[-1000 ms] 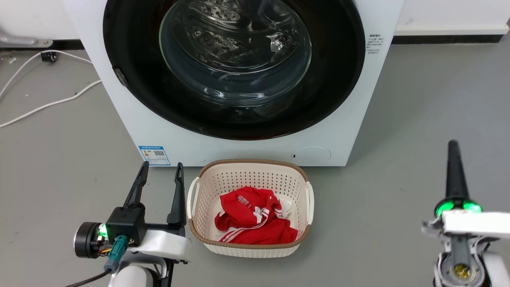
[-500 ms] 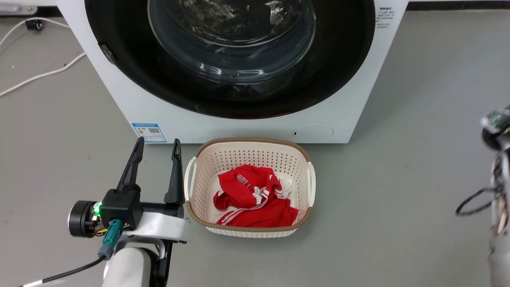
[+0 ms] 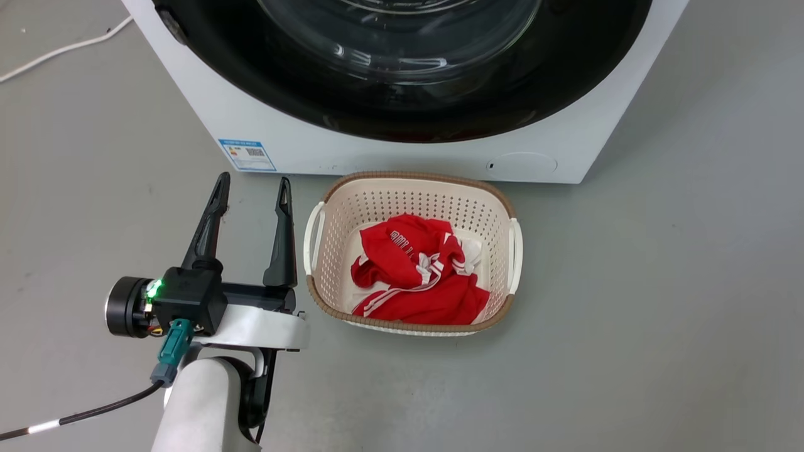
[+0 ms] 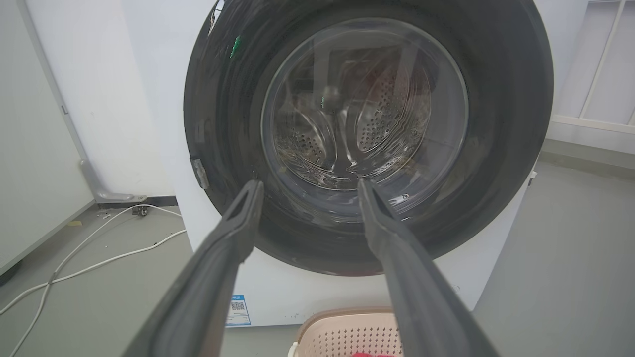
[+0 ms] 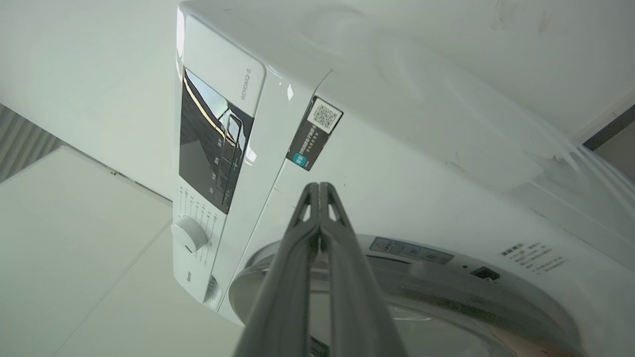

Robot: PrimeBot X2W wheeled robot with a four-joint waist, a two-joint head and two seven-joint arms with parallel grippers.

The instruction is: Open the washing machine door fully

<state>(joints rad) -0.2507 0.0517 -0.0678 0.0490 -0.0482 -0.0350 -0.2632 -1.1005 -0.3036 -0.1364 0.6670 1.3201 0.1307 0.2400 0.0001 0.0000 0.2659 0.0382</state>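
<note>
Jaws apart on left gripper [image 3: 254,182] facing washing machine door [image 4: 367,114], together on right gripper [image 5: 320,187].

Laundry corner: washing machine [image 3: 314,150], laundry basket [image 3: 502,201] on bare grey floor [image 3: 659,282]

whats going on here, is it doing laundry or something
The robot faces the washing machine, and the black washing machine door is slightly open. The left gripper is open and empty, low beside a laundry basket of red clothing, its fingers pointing at the door. The right gripper is shut on nothing, raised near the control panel. Whether it touches the machine is unclear.
</note>
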